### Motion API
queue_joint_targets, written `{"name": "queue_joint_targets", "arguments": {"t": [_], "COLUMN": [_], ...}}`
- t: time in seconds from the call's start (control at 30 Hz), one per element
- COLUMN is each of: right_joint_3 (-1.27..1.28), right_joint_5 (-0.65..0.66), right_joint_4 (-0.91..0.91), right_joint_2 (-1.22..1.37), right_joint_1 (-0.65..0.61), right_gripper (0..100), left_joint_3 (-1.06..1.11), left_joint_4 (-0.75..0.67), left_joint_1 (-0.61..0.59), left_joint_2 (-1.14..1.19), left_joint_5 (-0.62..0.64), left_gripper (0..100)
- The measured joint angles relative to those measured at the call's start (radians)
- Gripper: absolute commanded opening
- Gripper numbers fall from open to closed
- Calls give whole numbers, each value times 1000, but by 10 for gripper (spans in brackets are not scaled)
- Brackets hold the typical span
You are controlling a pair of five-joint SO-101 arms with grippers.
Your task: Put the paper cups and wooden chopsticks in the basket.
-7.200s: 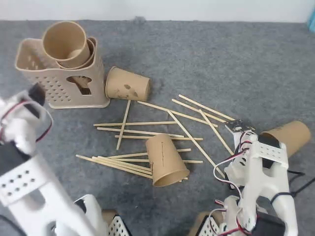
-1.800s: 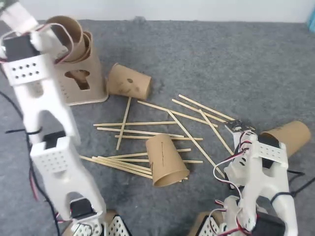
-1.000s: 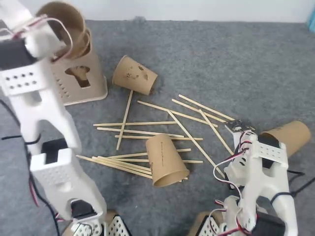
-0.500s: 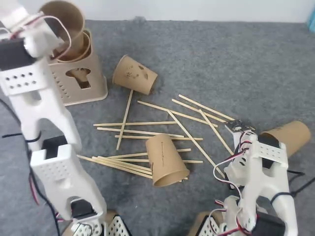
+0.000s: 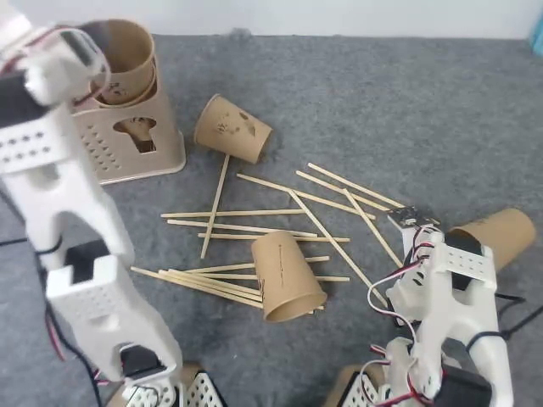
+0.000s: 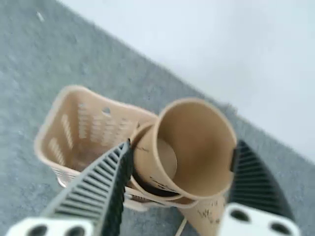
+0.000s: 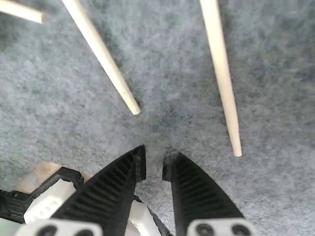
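Paper cup in the middle: lies on its side across several chopsticks, with its mouth toward the front edge of the table.
Right arm: folded low by the front right corner.
Right claw: points down at the grey table cover. Its fingers are pressed almost together with a sliver between the tips and nothing in them. Two chopstick ends lie just past the tips, apart from them.
Paper cup at the right edge: on its side just beside the right arm and partly hidden by it.
Chopsticks: loose over the middle of the table, crossing one another. A few lie close together toward the front left, and others fan out toward the right edge.
Paper cup beyond the middle: on its side near the basket but apart from it. One chopstick's far end comes close to it.
Basket: beige and perforated, upright at the far left corner.
Lower cup: stands in the basket, at the end nearer the table's middle.
Top cup: seated inside the lower cup, slightly tilted, mouth up.
Left claw: open around the top cup, with one ribbed finger to each side of it.
Left arm: reaches from the front left corner up to the basket.
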Motion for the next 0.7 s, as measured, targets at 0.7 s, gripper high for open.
{"name": "queue_joint_targets", "arguments": {"t": [0.7], "right_joint_3": [0], "right_joint_5": [29], "right_joint_4": [0], "right_joint_2": [0], "right_joint_1": [0], "right_gripper": [69], "left_joint_3": [106], "left_joint_4": [-328], "left_joint_1": [95], "left_joint_2": [-29], "left_joint_5": [3], "left_gripper": [10]}}
